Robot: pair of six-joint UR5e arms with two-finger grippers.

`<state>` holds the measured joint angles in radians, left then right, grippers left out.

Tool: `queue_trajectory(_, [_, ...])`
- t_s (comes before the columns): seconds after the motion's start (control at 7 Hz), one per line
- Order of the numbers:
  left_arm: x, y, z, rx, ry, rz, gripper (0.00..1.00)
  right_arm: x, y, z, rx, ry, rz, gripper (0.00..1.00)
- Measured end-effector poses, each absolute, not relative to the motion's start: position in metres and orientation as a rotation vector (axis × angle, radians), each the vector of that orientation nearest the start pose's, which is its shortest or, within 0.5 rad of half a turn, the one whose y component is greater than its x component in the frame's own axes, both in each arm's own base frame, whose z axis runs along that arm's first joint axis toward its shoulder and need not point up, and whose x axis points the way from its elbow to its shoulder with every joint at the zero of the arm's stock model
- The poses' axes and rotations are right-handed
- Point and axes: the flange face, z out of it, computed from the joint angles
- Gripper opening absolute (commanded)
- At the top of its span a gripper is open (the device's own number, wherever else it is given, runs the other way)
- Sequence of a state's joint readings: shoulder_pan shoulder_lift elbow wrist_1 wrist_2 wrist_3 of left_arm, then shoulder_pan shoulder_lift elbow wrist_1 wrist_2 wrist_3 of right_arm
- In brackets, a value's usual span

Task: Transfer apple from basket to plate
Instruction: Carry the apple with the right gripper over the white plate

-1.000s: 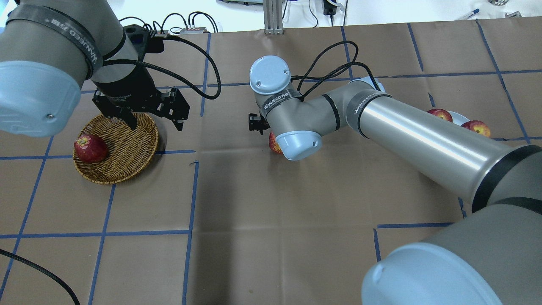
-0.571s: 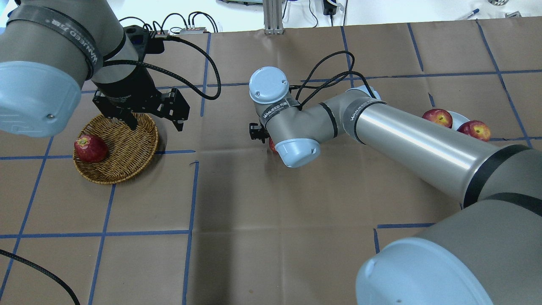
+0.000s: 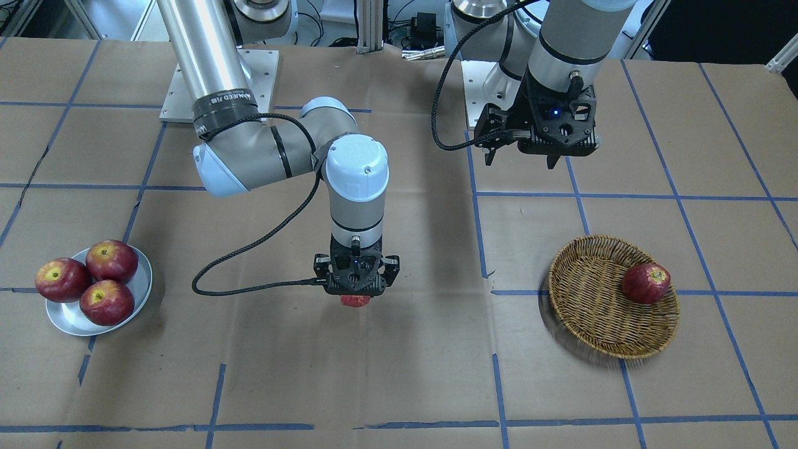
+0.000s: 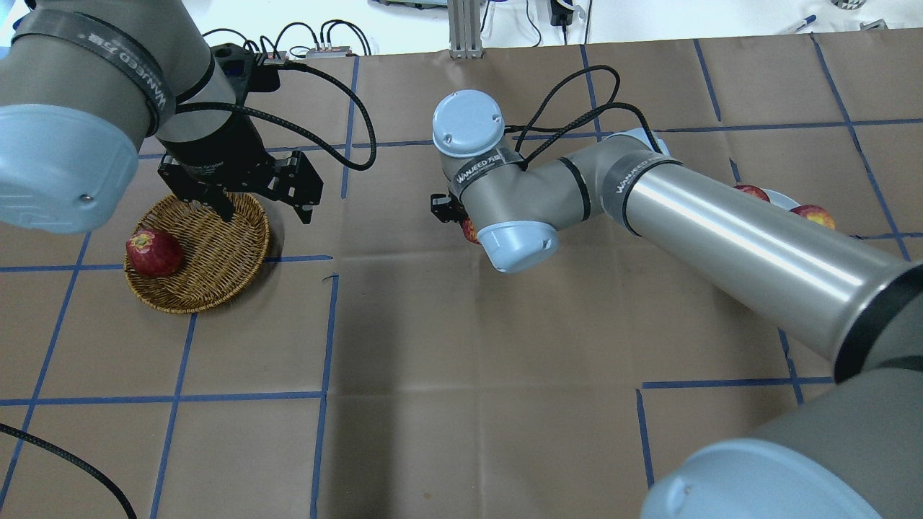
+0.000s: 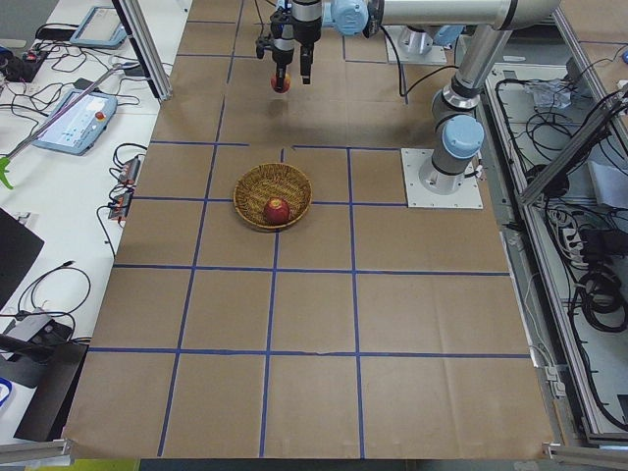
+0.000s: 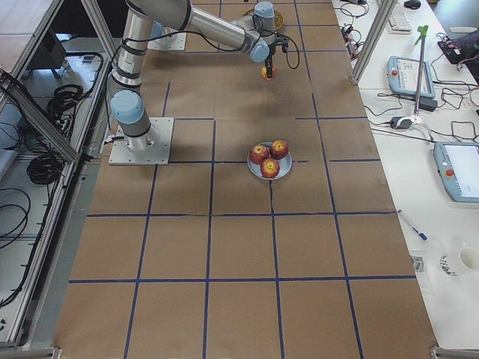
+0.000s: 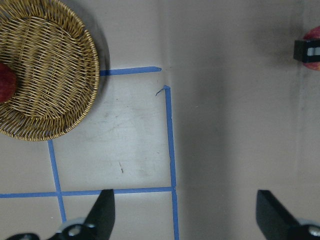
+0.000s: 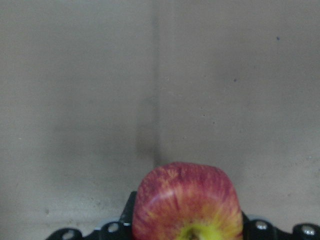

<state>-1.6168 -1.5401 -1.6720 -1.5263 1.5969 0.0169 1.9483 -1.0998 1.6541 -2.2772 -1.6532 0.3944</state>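
My right gripper (image 3: 356,298) is shut on the apple (image 3: 356,302), a streaked red-yellow one with a yellow stem patch, and holds it over the middle of the table. The apple fills the bottom of the right wrist view (image 8: 187,205) and peeks from under the wrist overhead (image 4: 469,231). The wicker basket (image 3: 592,312) lies on my left side (image 4: 216,252) and holds one dark red apple (image 3: 646,283). My left gripper (image 3: 520,163) is open and empty, above the basket's far edge (image 4: 267,216). The grey plate (image 3: 68,318) lies on my right side.
Three red apples (image 3: 93,280) lie on the plate. Brown paper with blue tape lines (image 3: 477,206) covers the table. A black cable (image 3: 249,249) loops from my right wrist. The right forearm (image 4: 721,231) spans the table's right half overhead.
My right wrist dipped slightly, then rose and shifted a little to the right, with the apple still under it. The left arm and the basket have not moved.
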Motion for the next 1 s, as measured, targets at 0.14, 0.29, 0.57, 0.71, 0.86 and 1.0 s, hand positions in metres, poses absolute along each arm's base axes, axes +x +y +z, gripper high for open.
queue_trajectory(0.14, [-0.152, -0.469, 0.458, 0.098, 3.113, 0.039, 0.99, 0.325, -0.549, 0.285, 0.044, 3.158, -0.247, 0.32])
queue_trajectory(0.29, [-0.152, -0.468, 0.458, 0.098, 3.113, 0.038, 0.99, 0.282, -0.551, 0.319, 0.009, 3.176, -0.214, 0.32])
queue_trajectory(0.57, [-0.152, -0.468, 0.457, 0.099, 3.113, 0.042, 0.99, 0.174, -0.554, 0.362, -0.145, 3.202, -0.162, 0.32])
queue_trajectory(0.71, [-0.153, -0.466, 0.454, 0.100, 3.112, 0.051, 0.99, 0.118, -0.553, 0.365, -0.240, 3.208, -0.136, 0.32])
queue_trajectory(0.86, [-0.153, -0.465, 0.450, 0.100, 3.112, 0.061, 0.99, 0.062, -0.553, 0.363, -0.321, 3.200, -0.113, 0.32])
queue_trajectory(1.0, [-0.153, -0.464, 0.449, 0.099, 3.113, 0.064, 0.99, 0.008, -0.552, 0.360, -0.377, 3.173, -0.105, 0.32])
